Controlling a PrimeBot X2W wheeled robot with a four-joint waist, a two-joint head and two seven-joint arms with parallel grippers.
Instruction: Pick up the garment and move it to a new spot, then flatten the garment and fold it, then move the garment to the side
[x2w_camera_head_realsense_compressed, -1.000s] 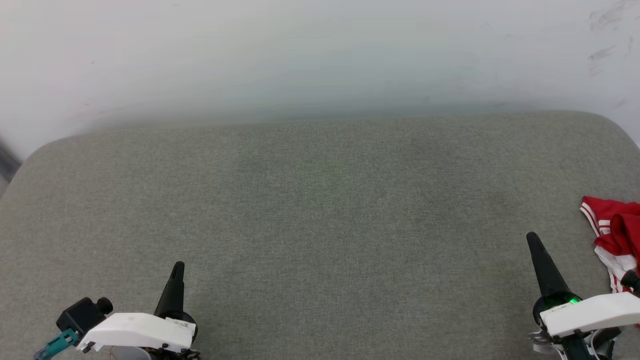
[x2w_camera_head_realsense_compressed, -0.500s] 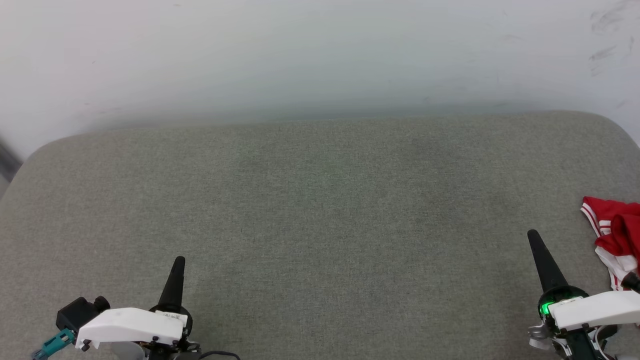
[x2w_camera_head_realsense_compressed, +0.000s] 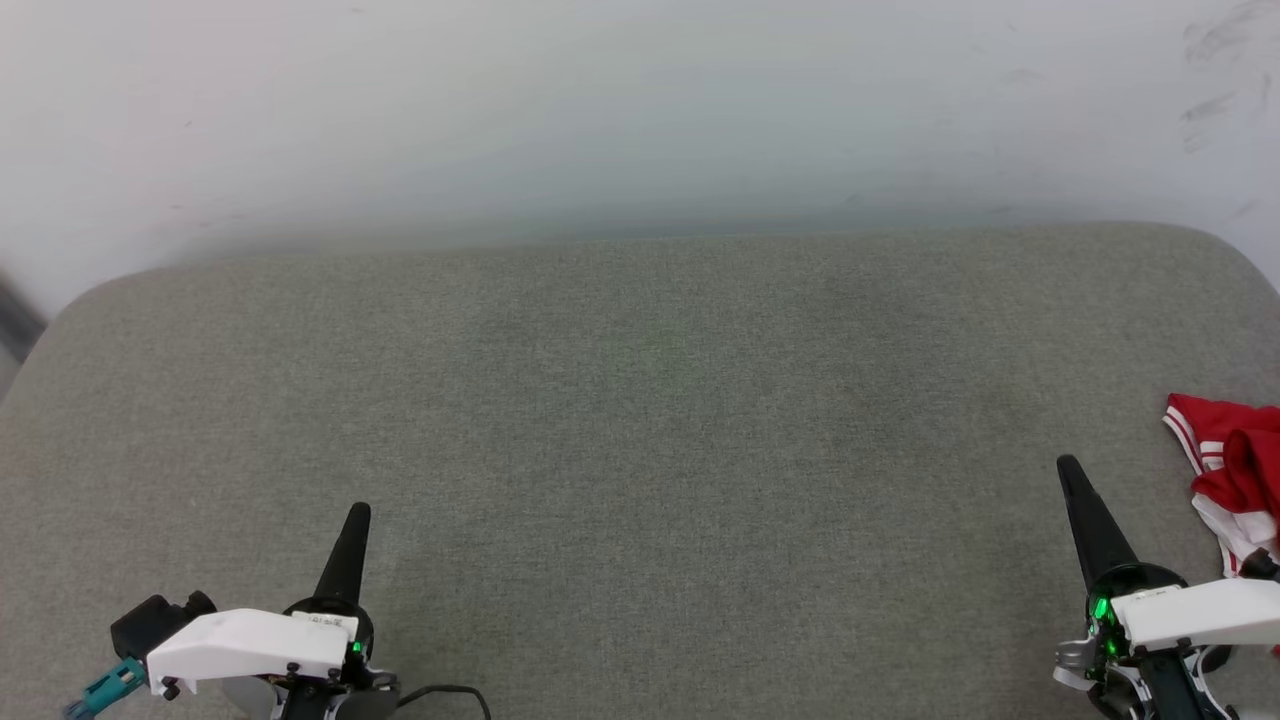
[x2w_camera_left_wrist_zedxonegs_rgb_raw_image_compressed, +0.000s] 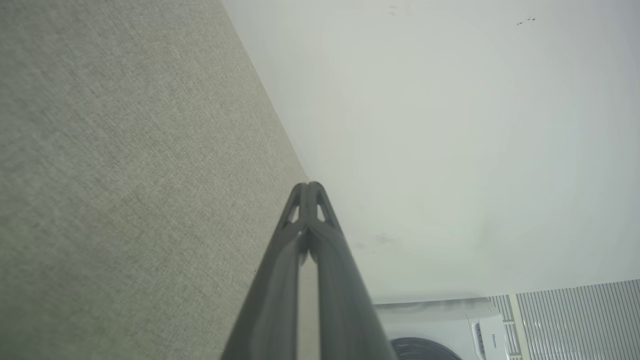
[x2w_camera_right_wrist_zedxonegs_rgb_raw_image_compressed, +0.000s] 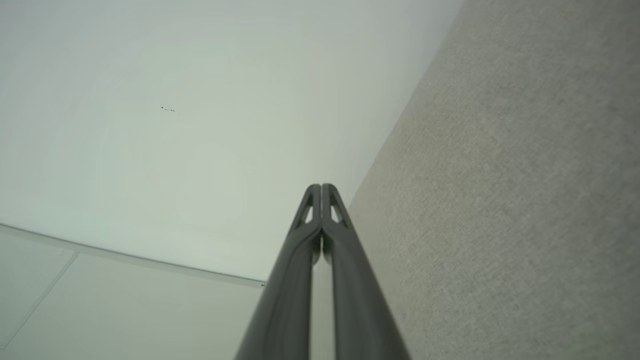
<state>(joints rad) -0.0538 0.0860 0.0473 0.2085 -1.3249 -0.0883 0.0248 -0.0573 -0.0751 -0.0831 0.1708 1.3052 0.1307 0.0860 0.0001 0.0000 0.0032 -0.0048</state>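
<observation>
Jaws together, left gripper (x2w_camera_head_realsense_compressed: 356, 512) and right gripper (x2w_camera_head_realsense_compressed: 1068, 466) creep slightly forward; crumpled red-and-white jersey garment (x2w_camera_head_realsense_compressed: 1232, 468) stays ungrasped, pickup pending.

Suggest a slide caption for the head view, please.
Shut, empty left end effector and right end effector over the grey cushion; red garment crumpled at the right edge.

Grey woven-fabric bench (x2w_camera_head_realsense_compressed: 640, 420), rounded far corners. White wall (x2w_camera_head_realsense_compressed: 640, 100) at 12 o'clock; dark scuffs (x2w_camera_head_realsense_compressed: 1215, 35) at 1 o'clock. Left wrist view: white appliance (x2w_camera_left_wrist_zedxonegs_rgb_raw_image_compressed: 440, 322) at 5 o'clock.
</observation>
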